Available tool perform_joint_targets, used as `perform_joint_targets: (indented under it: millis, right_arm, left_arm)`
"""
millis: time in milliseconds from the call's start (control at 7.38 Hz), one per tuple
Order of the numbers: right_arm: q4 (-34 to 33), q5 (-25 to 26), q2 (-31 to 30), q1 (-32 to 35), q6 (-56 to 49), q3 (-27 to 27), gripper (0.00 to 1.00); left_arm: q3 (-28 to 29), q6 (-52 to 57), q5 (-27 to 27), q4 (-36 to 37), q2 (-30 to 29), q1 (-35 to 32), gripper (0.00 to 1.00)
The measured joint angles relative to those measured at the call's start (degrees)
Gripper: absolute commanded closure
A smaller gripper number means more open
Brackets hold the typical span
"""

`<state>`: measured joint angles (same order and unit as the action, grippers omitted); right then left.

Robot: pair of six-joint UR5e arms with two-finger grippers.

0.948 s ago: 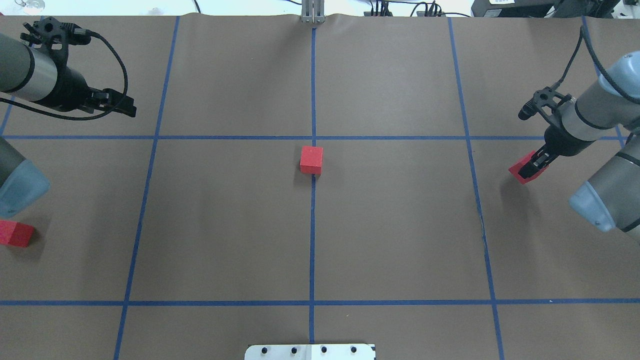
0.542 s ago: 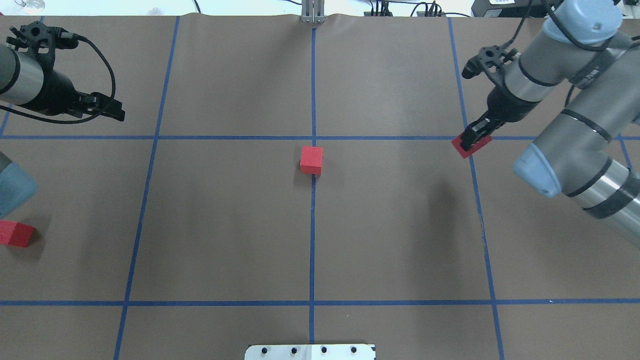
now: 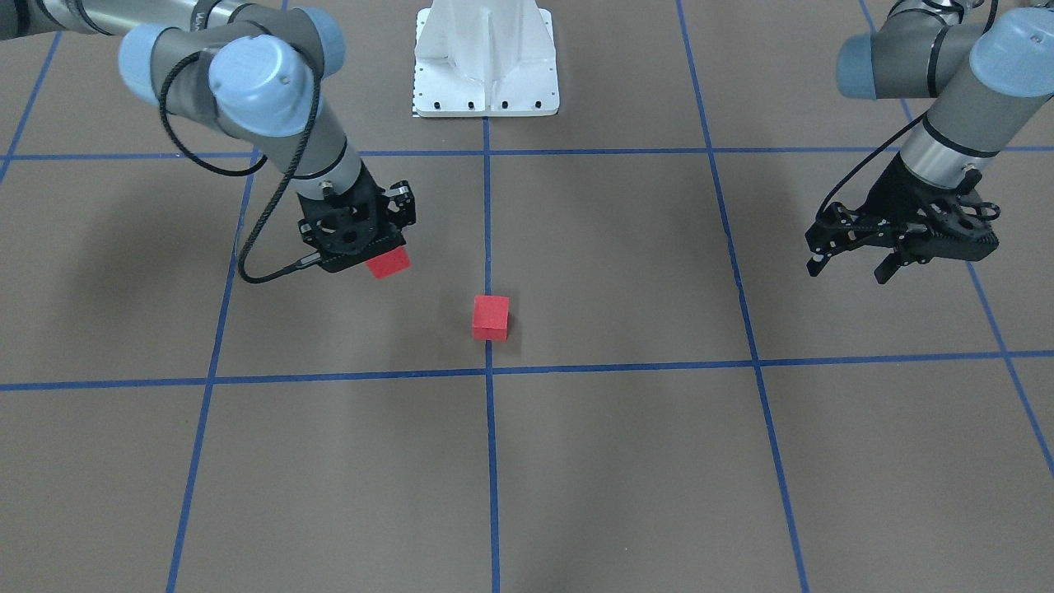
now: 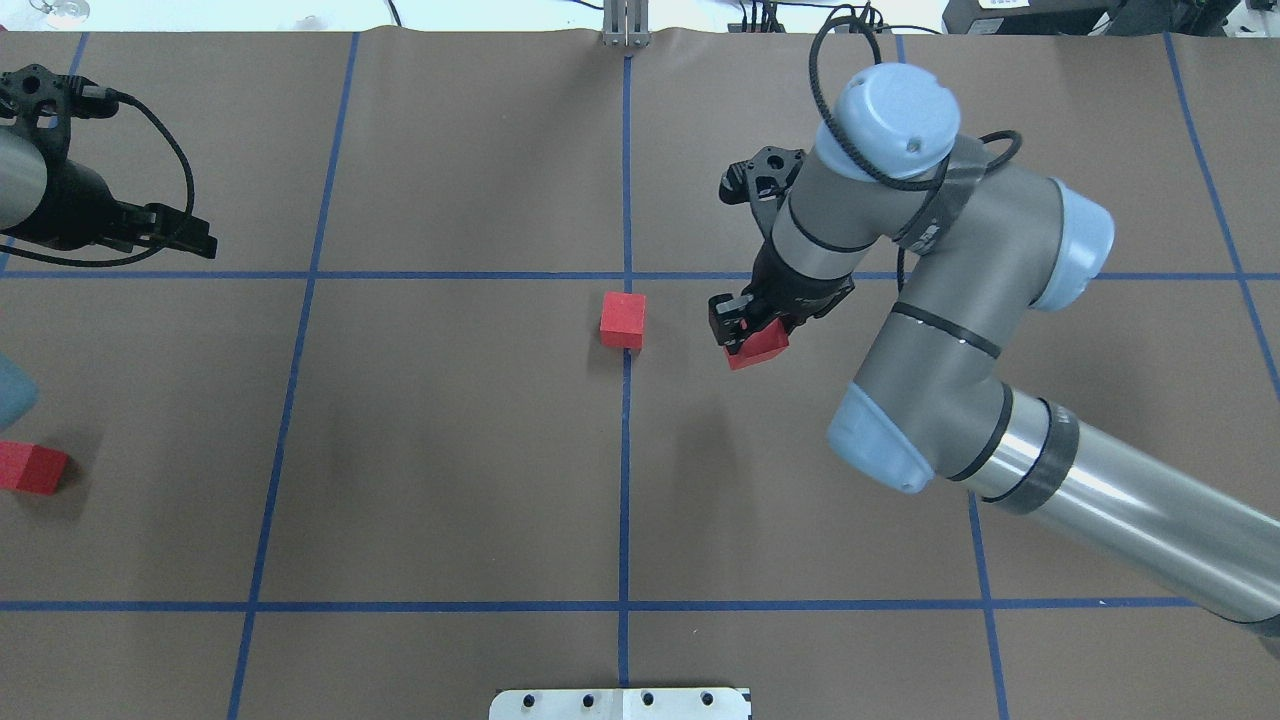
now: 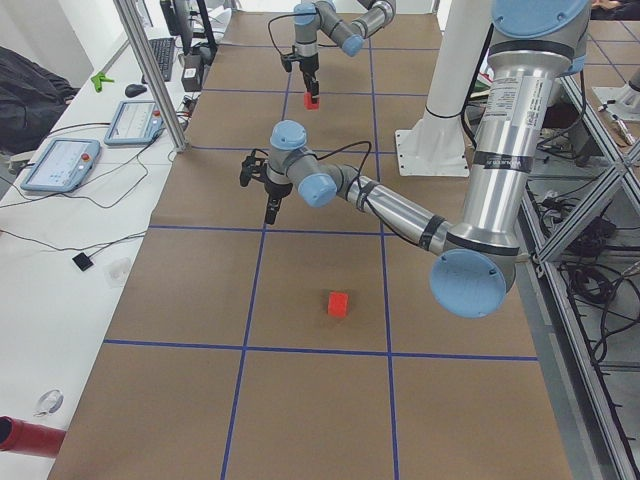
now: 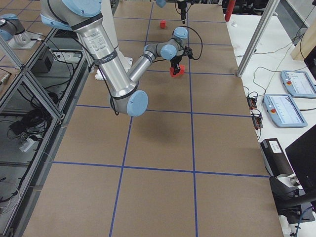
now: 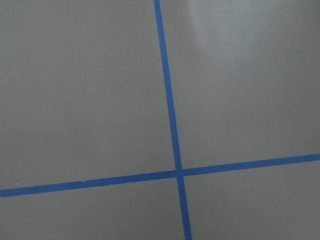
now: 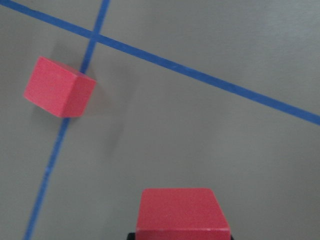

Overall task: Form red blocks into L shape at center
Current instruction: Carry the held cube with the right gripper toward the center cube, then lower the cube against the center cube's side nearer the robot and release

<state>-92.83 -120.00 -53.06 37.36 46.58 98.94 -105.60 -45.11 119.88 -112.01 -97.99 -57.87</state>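
Note:
One red block (image 4: 622, 320) rests on the centre grid line (image 3: 491, 318), and it also shows in the right wrist view (image 8: 57, 95). My right gripper (image 4: 742, 335) is shut on a second red block (image 4: 762, 348) and holds it above the table, a short way to the right of the centre block and apart from it (image 3: 388, 263) (image 8: 180, 212). A third red block (image 4: 30, 468) lies at the table's far left edge (image 5: 339, 303). My left gripper (image 4: 198, 240) is open and empty over the far left (image 3: 846, 270).
Brown paper with a blue tape grid (image 4: 625, 500) covers the table. The white robot base plate (image 4: 620, 703) sits at the near edge. My right arm's elbow (image 4: 880, 450) reaches over the right half. Tablets (image 5: 60, 160) lie beyond the table's far side.
My right arm has carried its red block from the table's right edge leftward to just beside the centre block. My left gripper has drawn back slightly to the left.

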Motion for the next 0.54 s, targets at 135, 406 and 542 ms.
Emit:
perform_joint_targets:
  millis: [135,406,542]
  right_arm:
    - [0.0,2.65,3.64,-2.68,4.94,-2.57,1.0]
    - [0.1,6.4,10.71,-6.13,10.52,-9.73,1.0]
    - [0.25,7.12,12.56,-7.18,11.85,-12.04,1.0]
  left_arm:
    - [0.18,0.01,0.0,-0.66,0.43,-0.03,0.0]
    - [0.28,-0.04,0.0,-0.97,0.66,-0.11,0.0]
    - [0.3,-0.06,0.0,-1.0,0.8,-0.21,0.0]
